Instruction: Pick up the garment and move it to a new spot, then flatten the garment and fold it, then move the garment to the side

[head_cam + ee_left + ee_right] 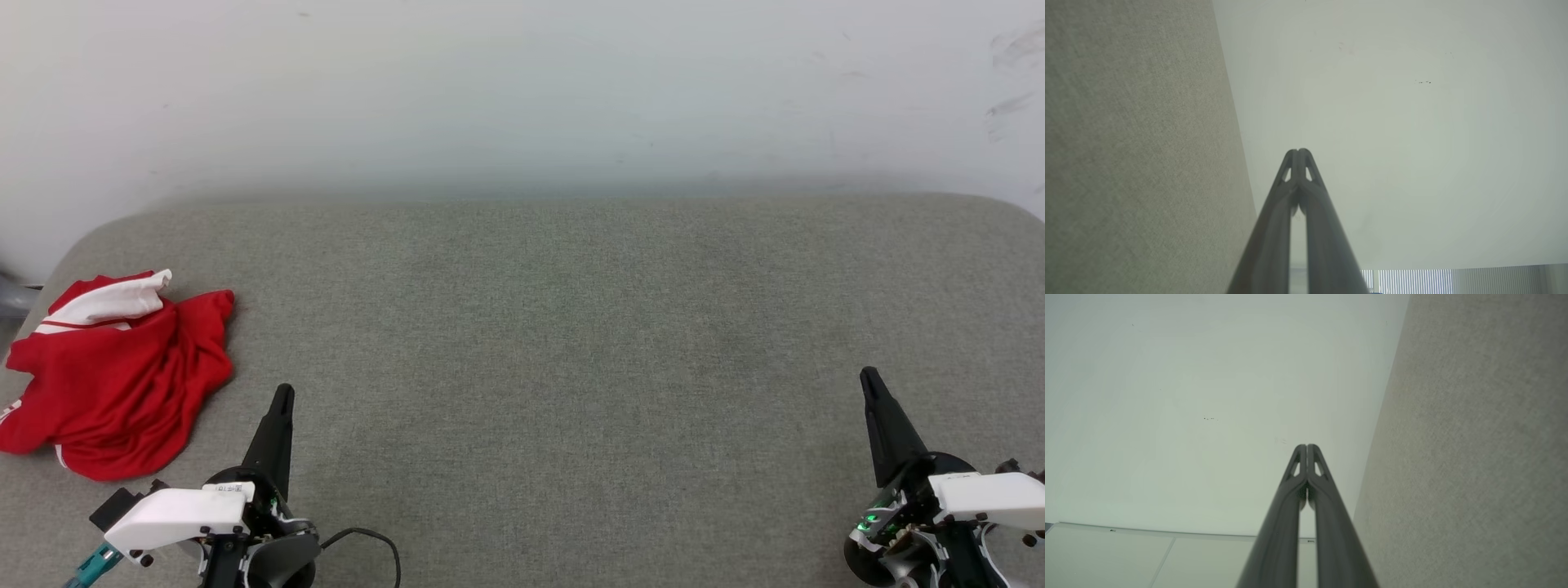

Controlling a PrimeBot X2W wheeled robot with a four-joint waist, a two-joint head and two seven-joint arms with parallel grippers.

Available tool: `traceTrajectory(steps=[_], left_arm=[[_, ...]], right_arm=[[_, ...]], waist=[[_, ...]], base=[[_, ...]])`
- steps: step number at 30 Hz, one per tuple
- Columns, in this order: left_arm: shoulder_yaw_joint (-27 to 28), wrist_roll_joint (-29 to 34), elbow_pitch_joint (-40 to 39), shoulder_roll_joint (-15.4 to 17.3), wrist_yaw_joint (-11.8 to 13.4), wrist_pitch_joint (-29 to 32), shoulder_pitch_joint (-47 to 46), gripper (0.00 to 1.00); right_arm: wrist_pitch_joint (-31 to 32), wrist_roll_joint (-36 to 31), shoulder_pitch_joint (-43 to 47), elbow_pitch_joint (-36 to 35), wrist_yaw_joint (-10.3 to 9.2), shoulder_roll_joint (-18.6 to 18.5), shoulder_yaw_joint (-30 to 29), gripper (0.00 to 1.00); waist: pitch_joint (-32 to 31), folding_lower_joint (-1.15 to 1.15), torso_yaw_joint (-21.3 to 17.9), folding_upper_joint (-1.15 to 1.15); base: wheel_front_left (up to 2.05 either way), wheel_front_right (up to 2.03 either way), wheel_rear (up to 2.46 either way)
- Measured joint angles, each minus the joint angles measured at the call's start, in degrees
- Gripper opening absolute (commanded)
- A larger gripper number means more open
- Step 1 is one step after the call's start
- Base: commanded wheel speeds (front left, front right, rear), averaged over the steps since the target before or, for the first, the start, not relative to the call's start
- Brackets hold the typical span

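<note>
Head view, from the left: the red jersey point(122, 384) lies crumpled in a heap at the far left edge of the grey cloth-covered counter point(555, 343). A white panel with a thin red stripe is folded over its far side, and a bit of white trim shows at its near edge. Just to the right of the heap and a little nearer the robot is the left hand point(282, 396). It is apart from the fabric, its two dark fingers are pressed together into one point aimed at the pale wall point(522, 90), and it has hold of nothing. A black cable point(375, 539) loops on the counter beside its wrist. At the far right, well apart from the jersey, the right hand point(868, 377) is closed just as tightly and is also empty.

Each wrist view shows the same thing up close: that hand's fingertips meet, with nothing between them, and past them are the wall and a strip of grey counter.
</note>
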Motion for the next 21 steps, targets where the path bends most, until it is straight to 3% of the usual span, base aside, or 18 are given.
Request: traceTrajectory(steps=[21], left_arm=[[0.0, 0.0, 0.0, 0.0, 0.0, 0.0, 0.0, 0.0]], right_arm=[[0.0, 0.0, 0.0, 0.0, 0.0, 0.0, 0.0, 0.0]], waist=[[0.0, 0.0, 0.0, 0.0]], base=[[0.0, 0.0, 0.0]])
